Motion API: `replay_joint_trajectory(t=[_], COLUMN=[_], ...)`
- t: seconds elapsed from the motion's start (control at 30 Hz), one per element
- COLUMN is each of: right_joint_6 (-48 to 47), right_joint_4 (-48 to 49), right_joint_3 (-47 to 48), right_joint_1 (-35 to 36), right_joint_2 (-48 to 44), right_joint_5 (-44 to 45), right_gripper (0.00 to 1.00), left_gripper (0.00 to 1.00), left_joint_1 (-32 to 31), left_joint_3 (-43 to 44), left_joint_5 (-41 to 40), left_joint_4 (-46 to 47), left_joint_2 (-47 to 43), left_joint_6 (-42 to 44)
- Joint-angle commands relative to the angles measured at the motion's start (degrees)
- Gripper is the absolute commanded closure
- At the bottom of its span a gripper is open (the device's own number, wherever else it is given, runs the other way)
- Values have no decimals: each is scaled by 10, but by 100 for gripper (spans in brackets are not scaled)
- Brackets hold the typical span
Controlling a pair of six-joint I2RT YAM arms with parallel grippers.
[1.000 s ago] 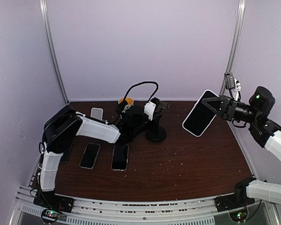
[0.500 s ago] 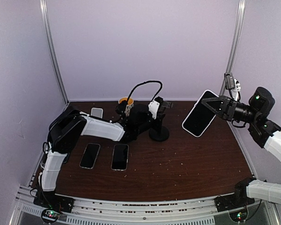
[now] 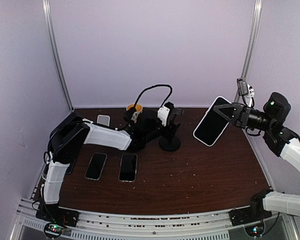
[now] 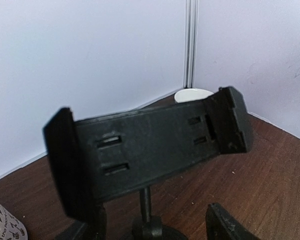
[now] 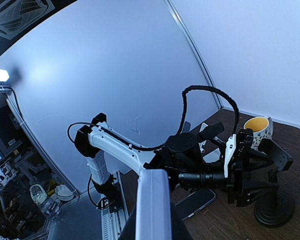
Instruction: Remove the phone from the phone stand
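Nearest, a spare handset (image 3: 128, 167) lies flat on the table (image 3: 200, 175), behind it the left gripper (image 4: 154, 227) has its fingers (image 4: 224, 225) apart either side of the phone stand (image 4: 145, 145), seemingly not touching its stem, and the right gripper (image 3: 225, 111) clamps the phone (image 3: 211, 128) aloft, well apart from the stand.

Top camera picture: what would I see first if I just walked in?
You would first see the black phone held up in the air on the right, pinched by the right gripper. In the middle, the phone stand sits empty on the brown table, with the left gripper open right beside it. Nearer the left, two other phones lie flat.
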Motion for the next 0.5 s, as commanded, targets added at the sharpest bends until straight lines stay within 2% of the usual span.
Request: replay_joint_trajectory(t=[0.0, 0.07, 0.1, 0.23, 0.33, 0.47], right_joint_6=[12, 8, 9, 12, 2, -70], right_joint_4=[37, 30, 28, 26, 7, -82], right_joint_3=[5, 4, 2, -9, -11, -3], right_joint_1=[-5, -5, -5, -4, 1, 28], right_joint_2=[2, 5, 5, 6, 9, 6], right_joint_5=[-1, 0, -1, 1, -3, 24], right_gripper=[100, 100, 100, 100, 100, 100], left_gripper=[19, 4, 2, 2, 2, 2], left_joint_1=[1, -2, -3, -20, -35, -41], left_joint_3=[-32, -57, -73, -134, -163, -241], left_joint_5=[30, 37, 39, 36, 21, 29], left_joint_4=[43, 51, 56, 77, 50, 35], left_joint_2=[-60, -80, -92, -139, -173, -251], left_joint_6=[-4, -6, -7, 7, 18, -9])
